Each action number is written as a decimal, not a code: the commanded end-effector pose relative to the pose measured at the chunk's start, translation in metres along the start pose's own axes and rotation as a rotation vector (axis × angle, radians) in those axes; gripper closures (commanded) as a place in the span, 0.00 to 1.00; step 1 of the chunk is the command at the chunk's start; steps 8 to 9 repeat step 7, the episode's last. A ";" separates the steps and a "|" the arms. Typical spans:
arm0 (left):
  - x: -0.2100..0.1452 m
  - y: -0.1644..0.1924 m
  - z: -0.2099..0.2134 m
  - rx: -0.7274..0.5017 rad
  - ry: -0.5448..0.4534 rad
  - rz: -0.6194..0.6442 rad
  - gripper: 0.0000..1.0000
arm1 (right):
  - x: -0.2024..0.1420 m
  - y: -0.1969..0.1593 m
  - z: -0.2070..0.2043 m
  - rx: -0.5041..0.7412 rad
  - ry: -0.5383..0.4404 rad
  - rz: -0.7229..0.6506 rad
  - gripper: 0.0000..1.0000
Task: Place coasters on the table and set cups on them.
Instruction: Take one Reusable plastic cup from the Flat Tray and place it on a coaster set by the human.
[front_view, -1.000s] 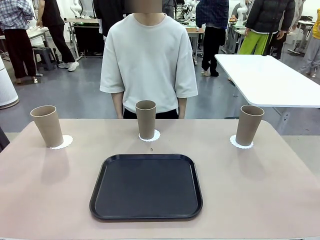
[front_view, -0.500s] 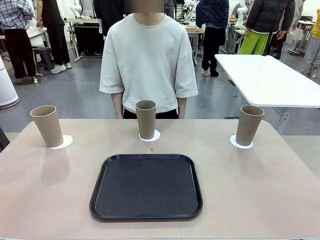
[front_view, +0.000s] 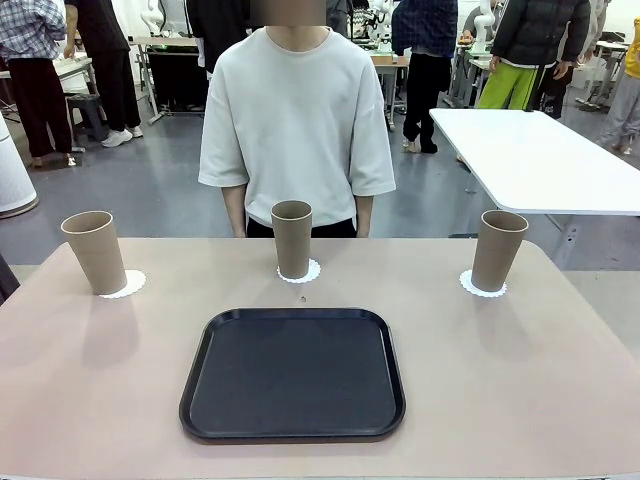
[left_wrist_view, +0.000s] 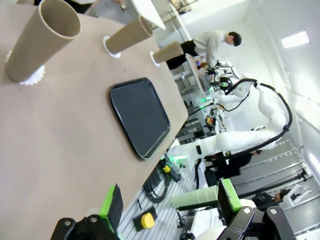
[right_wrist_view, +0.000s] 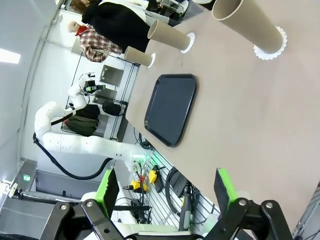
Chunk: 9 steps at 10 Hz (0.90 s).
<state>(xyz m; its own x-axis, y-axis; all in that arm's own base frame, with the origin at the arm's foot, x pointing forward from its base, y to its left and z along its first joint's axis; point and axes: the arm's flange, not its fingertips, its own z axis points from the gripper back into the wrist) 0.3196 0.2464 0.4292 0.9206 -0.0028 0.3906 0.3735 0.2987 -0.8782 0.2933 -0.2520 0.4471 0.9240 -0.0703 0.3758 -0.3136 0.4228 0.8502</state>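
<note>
Nothing has moved since a second ago: cups, coasters and tray sit exactly where they were, and the person across the tabletop (front_view: 520, 380) stands as before with arms down.

Three cups stand upright in a row along the far side. Left cup (front_view: 94, 251) rests on its coaster (front_view: 126, 284), though off-centre, so more of the lacy paper peeks out on the side toward the middle. Middle cup (front_view: 292, 238) sits squarely on the middle coaster (front_view: 300, 272), right in front of the person. Right cup (front_view: 498, 249) covers its coaster (front_view: 482, 285) over by the far right corner. Well spaced, one setting apiece, and each doily is there to keep the cup's base off the bare surface.

Black tray (front_view: 293, 372) lies flat nearer the robot's side, with nothing on it; I'd guess it carried the pieces and has been unloaded. A tiny dark speck lies between the tray and the middle cup; I can't tell what it is.

Both arms are drawn back off the work. Left gripper (left_wrist_view: 170, 205) hangs out past the near edge with its green pads spread wide, pinching nothing. Right gripper (right_wrist_view: 167, 192) is the same, fingers wide apart and bare, looking along the tabletop from the other end.

My read: every cup is on a coaster, so the job looks finished.
</note>
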 end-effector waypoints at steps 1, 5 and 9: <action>0.000 -0.002 0.002 0.000 -0.007 -0.007 0.00 | 0.001 -0.001 0.000 -0.003 -0.006 -0.011 0.00; 0.000 -0.002 0.002 0.000 -0.007 -0.007 0.00 | 0.001 -0.001 0.000 -0.003 -0.006 -0.011 0.00; 0.000 -0.002 0.002 0.000 -0.007 -0.007 0.00 | 0.001 -0.001 0.000 -0.003 -0.006 -0.011 0.00</action>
